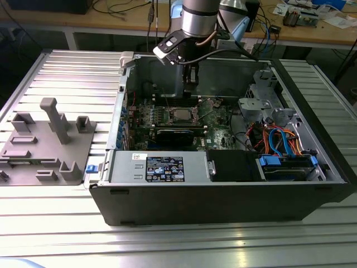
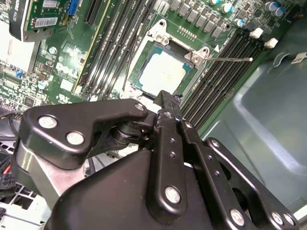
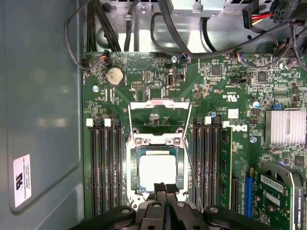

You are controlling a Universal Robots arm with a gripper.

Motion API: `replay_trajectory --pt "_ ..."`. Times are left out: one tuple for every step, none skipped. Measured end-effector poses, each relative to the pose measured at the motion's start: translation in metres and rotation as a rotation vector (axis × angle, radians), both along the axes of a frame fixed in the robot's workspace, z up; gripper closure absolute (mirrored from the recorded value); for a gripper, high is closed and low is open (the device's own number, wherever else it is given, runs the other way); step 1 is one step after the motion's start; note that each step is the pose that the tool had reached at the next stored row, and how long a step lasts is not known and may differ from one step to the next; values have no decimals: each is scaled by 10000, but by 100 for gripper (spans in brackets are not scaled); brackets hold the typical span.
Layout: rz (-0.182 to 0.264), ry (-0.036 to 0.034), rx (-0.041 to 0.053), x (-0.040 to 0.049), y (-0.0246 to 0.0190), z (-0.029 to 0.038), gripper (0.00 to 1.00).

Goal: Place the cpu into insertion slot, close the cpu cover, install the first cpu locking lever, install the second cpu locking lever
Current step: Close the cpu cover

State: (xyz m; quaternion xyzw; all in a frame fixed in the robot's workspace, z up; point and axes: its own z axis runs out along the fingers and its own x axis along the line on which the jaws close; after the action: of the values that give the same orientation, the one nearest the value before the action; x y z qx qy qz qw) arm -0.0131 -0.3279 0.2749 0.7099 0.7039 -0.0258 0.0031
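The cpu (image 3: 157, 170), a flat square chip with a dull silver top, lies in the insertion slot (image 3: 181, 165) on the green board. It is also visible from the other wrist camera, the cpu (image 2: 163, 72), and from outside, the cpu (image 1: 179, 115). The cpu cover (image 3: 160, 103) stands open, tipped back from the slot, with the board visible through its window. Two thin wire locking levers (image 3: 188, 139) stick out unlatched beside it, one seen as a lever (image 2: 230, 59). My gripper (image 3: 165, 188) hangs just above the chip's edge, fingers shut together on nothing, inside the case (image 1: 191, 89).
Memory slots (image 3: 103, 167) flank the socket on both sides. A black card (image 1: 175, 134) lies just in front, beside a finned heatsink (image 3: 285, 127). Cables (image 1: 279, 139) and drive bays fill the exterior view's right. A grey fixture plate (image 1: 44, 145) sits outside the case.
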Motion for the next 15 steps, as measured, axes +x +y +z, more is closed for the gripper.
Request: replay_trajectory --pt "-1 0 3 9 0 0 89" --pt "-1 1 9 16 0 1 89" --pt "-1 1 23 28 0 2 89" --pt "-1 4 45 47 0 2 89" --pt "-1 10 65 65 0 3 89" --pt "0 14 91 83 0 2 89" --pt "0 21 132 105 0 2 89" --pt "-1 26 156 120 0 2 89" --pt "-1 29 187 134 -1 2 89" --pt "-1 32 214 146 -1 2 89" --pt "-1 33 245 157 -1 2 89" --pt "0 35 272 168 -1 2 89" --pt "0 37 294 177 -1 2 89" --pt "0 38 318 187 -1 3 89" --pt "-1 40 358 205 -1 3 89"
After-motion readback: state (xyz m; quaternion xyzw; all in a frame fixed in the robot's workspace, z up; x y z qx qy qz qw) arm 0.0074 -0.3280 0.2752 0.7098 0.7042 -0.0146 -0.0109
